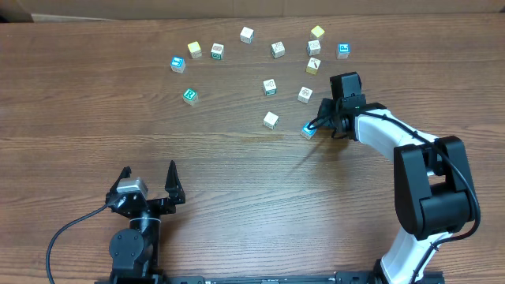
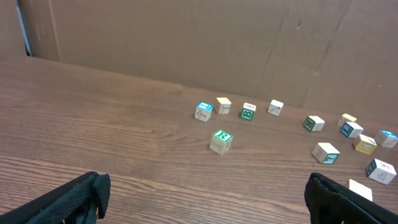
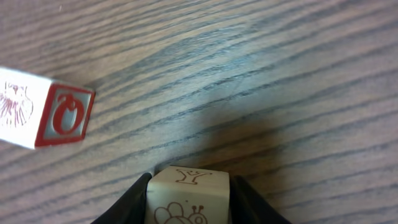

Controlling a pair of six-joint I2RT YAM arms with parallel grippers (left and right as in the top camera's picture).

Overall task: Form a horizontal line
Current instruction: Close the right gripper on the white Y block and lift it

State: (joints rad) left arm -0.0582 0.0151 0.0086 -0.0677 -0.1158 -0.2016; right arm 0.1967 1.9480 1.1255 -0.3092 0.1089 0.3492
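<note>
fourteen small wooden letter cubes [image 1: 270,87], square and pale with coloured faces, lie scattered and apart over the far half of the grainy brown table [image 1: 79,118]. the right gripper [image 1: 318,125] pinches the y cube [image 3: 188,186], right of centre. the left gripper [image 1: 150,168], near left, is spread wide.

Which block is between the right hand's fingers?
The pale block with a Y and a bee drawing on it. It sits between the right hand's fingers; all other blocks lie loose.

red-letter cube [image 3: 64,117], brn woodgrain tbl [image 3: 280,74]
</note>
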